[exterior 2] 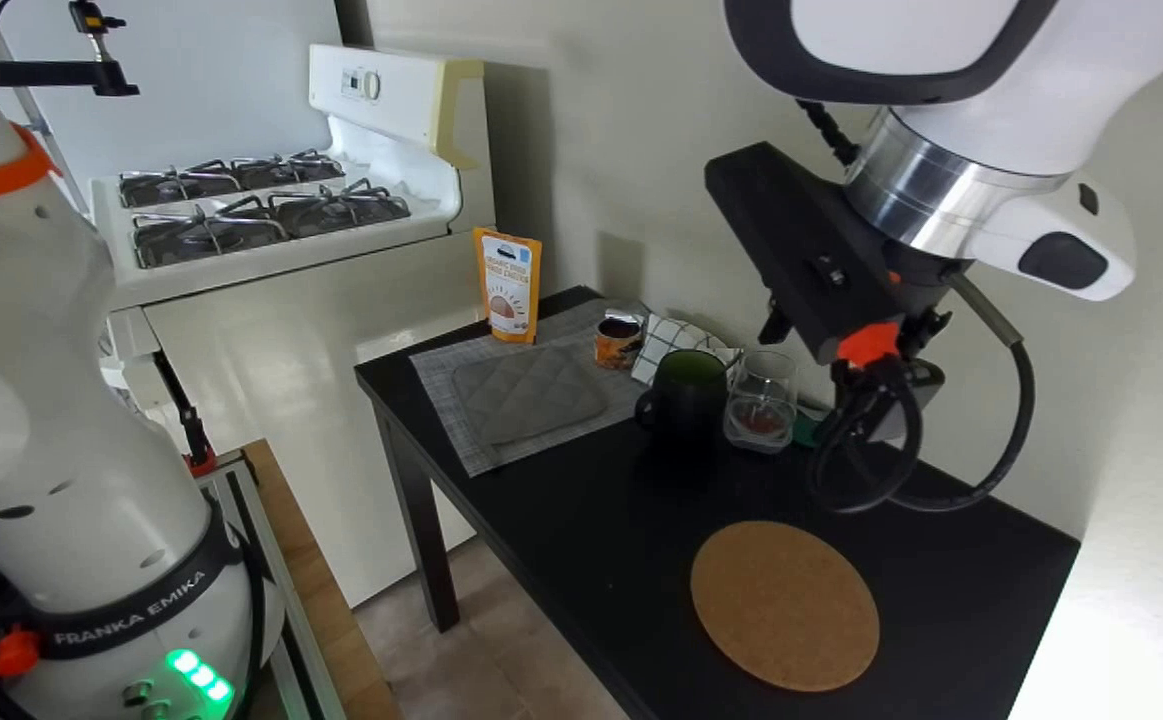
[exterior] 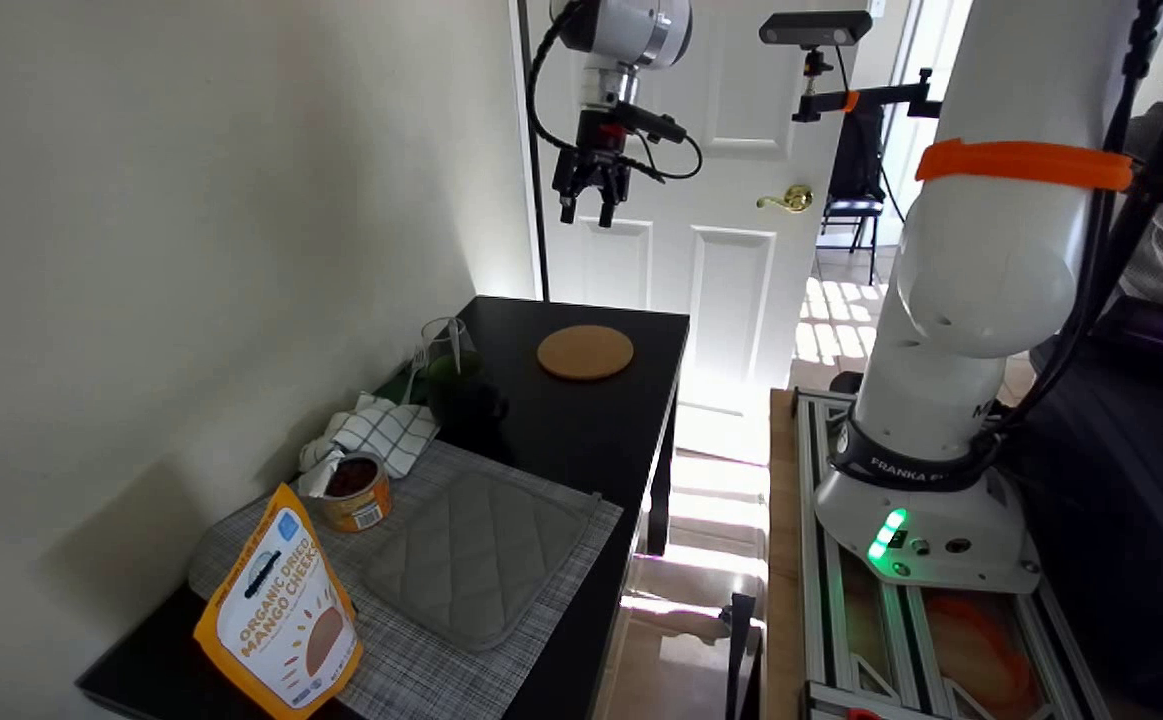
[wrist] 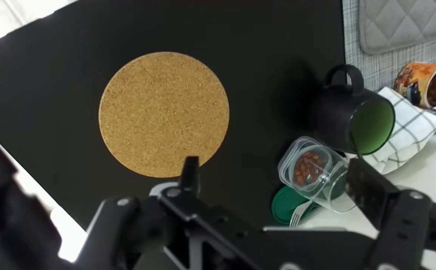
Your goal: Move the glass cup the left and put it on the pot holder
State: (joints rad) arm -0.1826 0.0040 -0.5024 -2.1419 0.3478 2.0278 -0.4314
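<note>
Jaws spread wide and gripping nothing hang foremost in the wrist view, above a black tabletop. The glass cup stands just beside a dark mug, which sits between it and the grey pot holder. That mug looks the likeliest spoiler: a badly centred grasp could clip it, and a low, straight carry could topple it. What look like nuts show through clear walls; whether they lie in the cup or in a squarish container at its foot cannot be told, but a tilt might spill them. Slick sides could slip, and soft quilting may leave the cup unsteady. An orange pouch reads "ORGANIC DRIED MANGO CHEEKS"; the robot base reads "FRANKA EMIKA." Print on the tin is too small to make out.
</note>
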